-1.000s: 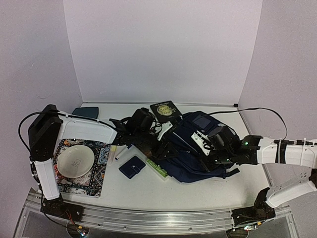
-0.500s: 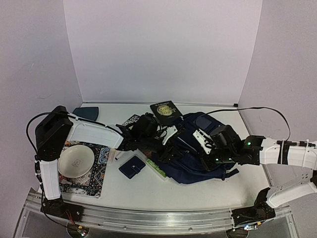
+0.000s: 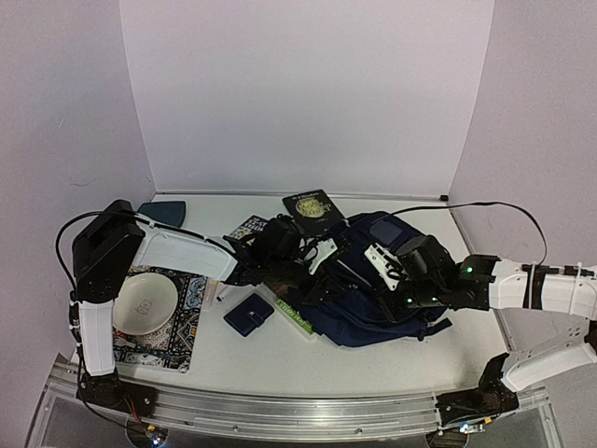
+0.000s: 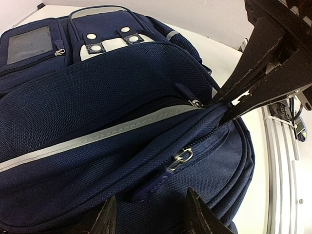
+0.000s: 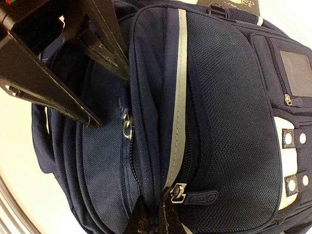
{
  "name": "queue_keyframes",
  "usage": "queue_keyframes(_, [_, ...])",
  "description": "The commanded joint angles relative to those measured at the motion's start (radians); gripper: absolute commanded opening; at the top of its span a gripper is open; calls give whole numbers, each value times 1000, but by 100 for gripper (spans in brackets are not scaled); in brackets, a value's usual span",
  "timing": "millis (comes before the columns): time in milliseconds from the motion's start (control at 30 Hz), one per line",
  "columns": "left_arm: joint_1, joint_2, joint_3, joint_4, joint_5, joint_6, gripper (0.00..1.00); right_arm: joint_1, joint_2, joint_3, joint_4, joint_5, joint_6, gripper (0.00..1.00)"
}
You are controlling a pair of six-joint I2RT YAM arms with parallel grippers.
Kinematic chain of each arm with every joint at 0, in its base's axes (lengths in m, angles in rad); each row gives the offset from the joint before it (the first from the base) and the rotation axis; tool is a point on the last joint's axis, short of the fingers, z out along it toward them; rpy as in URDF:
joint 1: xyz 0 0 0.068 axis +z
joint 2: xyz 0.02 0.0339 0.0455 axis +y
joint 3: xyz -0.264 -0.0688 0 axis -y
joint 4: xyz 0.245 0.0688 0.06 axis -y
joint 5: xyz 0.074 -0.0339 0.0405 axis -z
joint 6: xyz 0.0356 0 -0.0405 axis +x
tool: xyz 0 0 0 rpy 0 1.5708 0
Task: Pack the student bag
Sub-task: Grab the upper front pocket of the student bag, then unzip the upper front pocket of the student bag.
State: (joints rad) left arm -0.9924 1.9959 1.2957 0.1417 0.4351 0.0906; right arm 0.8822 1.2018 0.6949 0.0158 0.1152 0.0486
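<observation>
While the backpack (image 3: 362, 315) lies on the tabletop (image 3: 280, 364), right of centre and showing its front pocket from above, both arms reach over it from opposite sides. The left end effector (image 4: 150, 214) hangs just above the bag's side panel with its two fingers apart. A zipper pull (image 4: 165, 175) with a small metal ring sits on the fabric between them, and I cannot tell whether the fingertips touch the cloth. The right end effector (image 5: 155, 217) has its fingers pressed together, pinching a fold of the navy fabric at a zipper seam. That grip sits where the grey stripe (image 4: 97, 139) ends, with a second pull (image 5: 195, 197) just beside it. The two end effectors are near each other on the same side of the bag but are not touching. White snap patches (image 4: 105, 44) mark the front pocket, next to a small clear window. A navy wallet (image 3: 248, 315) lies on the tabletop to the left of the bag, near the left arm. A white plate (image 3: 142, 301) rests on a patterned mat (image 3: 182, 327) further left. A teal pouch (image 3: 160, 212) lies by the back wall, and a dark booklet (image 3: 311, 207) with a gold emblem sits just behind the bag.
</observation>
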Motion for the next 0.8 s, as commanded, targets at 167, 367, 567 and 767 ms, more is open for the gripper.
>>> queue_keyframes(167, [-44, 24, 52, 98, 115, 2, 41, 15, -33, 39, 160, -95, -9, 0])
queue_keyframes(367, [-52, 14, 42, 119, 116, -7, 28, 15, -19, 42, 165, -92, -11, 0])
queue_keyframes(567, [-52, 5, 25, 124, 70, -12, 4, 15, -33, 32, 165, -64, -15, 0])
queue_keyframes(767, [-50, -46, -27, 124, -14, -9, 0, 14, -74, 12, 134, 10, -30, 0])
